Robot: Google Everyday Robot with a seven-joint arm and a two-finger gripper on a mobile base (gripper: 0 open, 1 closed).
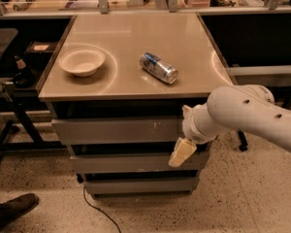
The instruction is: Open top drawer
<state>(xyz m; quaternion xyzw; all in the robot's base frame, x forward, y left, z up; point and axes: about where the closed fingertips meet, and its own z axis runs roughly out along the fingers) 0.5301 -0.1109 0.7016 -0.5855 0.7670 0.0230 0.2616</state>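
Observation:
The top drawer (116, 130) is the wide grey front just under the tabletop (136, 38), with small white scuffs right of centre. It looks pushed in. My gripper (182, 152) hangs at the end of the white arm (242, 113), in front of the right end of the drawer stack. Its pale tip sits at the lower edge of the top drawer, over the gap above the second drawer (121, 162). The arm hides the right end of the top drawer.
A white bowl (82, 61) and a can lying on its side (158, 67) rest on the tabletop. A third drawer (136, 184) sits lowest. A cable (94, 205) runs on the floor. A shoe (14, 208) is at the lower left, and a dark table (9, 81) stands at the left.

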